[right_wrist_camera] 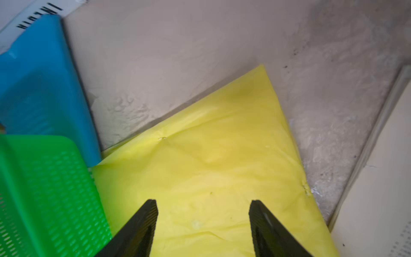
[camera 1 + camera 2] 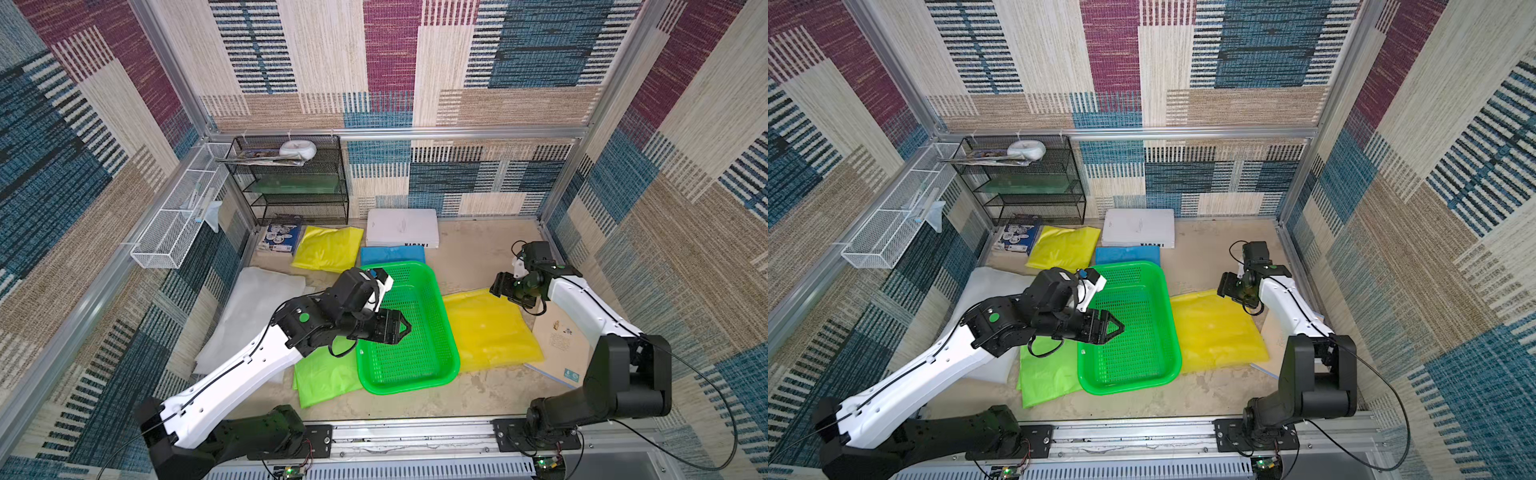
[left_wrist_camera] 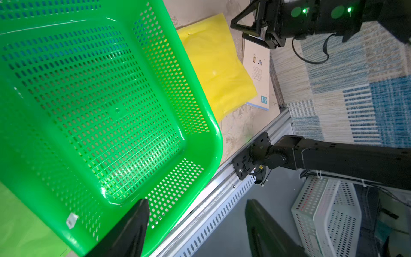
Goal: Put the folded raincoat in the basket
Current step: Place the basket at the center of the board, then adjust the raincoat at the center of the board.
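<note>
The left arm [image 2: 232, 365] stretches forward and inward, wrist bent. The left gripper [image 2: 403, 328] has its jaws spread, empty. The right arm [image 2: 582, 307] reaches forward, elbow bent. The right gripper [image 1: 203, 202] tips downward, jaws parted, gripping nothing.

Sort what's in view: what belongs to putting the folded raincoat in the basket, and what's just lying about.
Job: green basket; near yellow raincoat beside it, likely the one; right gripper, open above it; left gripper, open over the basket.

Lying about: far yellow raincoat; blue raincoat; lime raincoat; white sheet; white book; booklet; black rack; wire basket.
</note>
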You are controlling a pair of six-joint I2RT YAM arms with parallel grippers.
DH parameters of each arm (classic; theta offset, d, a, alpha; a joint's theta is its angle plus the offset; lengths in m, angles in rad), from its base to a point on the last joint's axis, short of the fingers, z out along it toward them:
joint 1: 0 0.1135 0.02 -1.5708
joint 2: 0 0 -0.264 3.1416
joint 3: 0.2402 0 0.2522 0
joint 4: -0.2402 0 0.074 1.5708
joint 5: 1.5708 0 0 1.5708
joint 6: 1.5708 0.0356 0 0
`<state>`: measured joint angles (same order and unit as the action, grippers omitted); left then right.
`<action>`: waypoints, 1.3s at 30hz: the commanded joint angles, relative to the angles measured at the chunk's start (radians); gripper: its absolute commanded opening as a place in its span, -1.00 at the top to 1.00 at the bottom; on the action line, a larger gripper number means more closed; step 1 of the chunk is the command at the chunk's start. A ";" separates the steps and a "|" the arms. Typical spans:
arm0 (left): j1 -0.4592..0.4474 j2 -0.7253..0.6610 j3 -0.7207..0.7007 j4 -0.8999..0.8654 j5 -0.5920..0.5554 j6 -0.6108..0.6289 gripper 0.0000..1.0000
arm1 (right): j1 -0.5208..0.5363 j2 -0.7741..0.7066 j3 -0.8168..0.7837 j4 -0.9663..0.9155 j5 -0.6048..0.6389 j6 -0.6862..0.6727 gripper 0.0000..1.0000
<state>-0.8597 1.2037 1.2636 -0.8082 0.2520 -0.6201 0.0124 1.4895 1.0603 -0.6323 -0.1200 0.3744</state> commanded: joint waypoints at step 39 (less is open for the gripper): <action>-0.213 0.427 0.224 0.064 -0.066 0.089 -0.33 | -0.181 0.163 -0.029 0.088 -0.130 -0.020 0.71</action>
<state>-1.0748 1.6348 1.4834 -0.7620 0.1864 -0.5354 -0.1703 1.6653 1.0069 -0.5129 -0.2302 0.3492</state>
